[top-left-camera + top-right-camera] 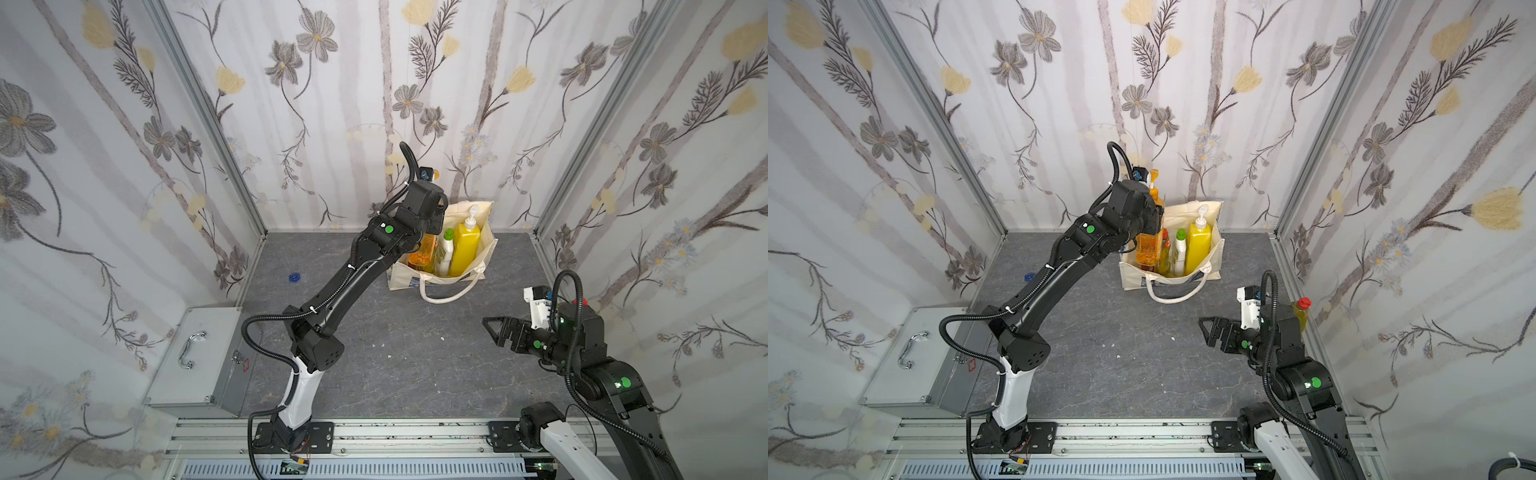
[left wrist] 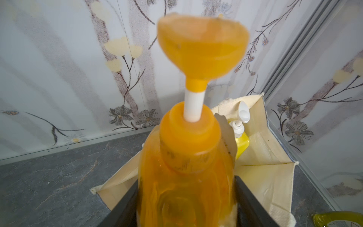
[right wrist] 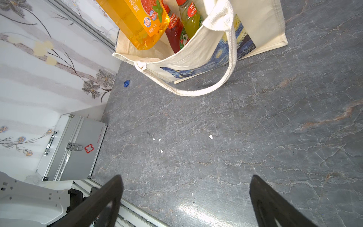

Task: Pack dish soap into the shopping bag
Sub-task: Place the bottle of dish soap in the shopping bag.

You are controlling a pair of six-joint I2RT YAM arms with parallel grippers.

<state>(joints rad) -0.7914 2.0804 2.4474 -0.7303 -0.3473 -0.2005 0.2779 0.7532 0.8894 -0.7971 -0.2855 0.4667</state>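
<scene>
orange pump bottle (image 2: pixel 186 176), pinched at its body by left fingers (image 2: pixel 121 208), hangs at the shopping bag (image 1: pixel 1131 276) mouth. likely heavy and slick, so hold the wide body. right fingers (image 3: pixel 106 196) spread, empty.

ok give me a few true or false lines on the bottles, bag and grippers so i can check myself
1. The left gripper grips the orange bottle. True.
2. The right gripper is shut on a bottle. False: it is open and empty above the table.
3. The yellow pump bottle stands in the bag. True.
4. The bag lies on its side. False: it stands upright, mouth open.
5. Every bottle is in the bag. False: a red-capped bottle stands outside it, by the right arm.
</scene>
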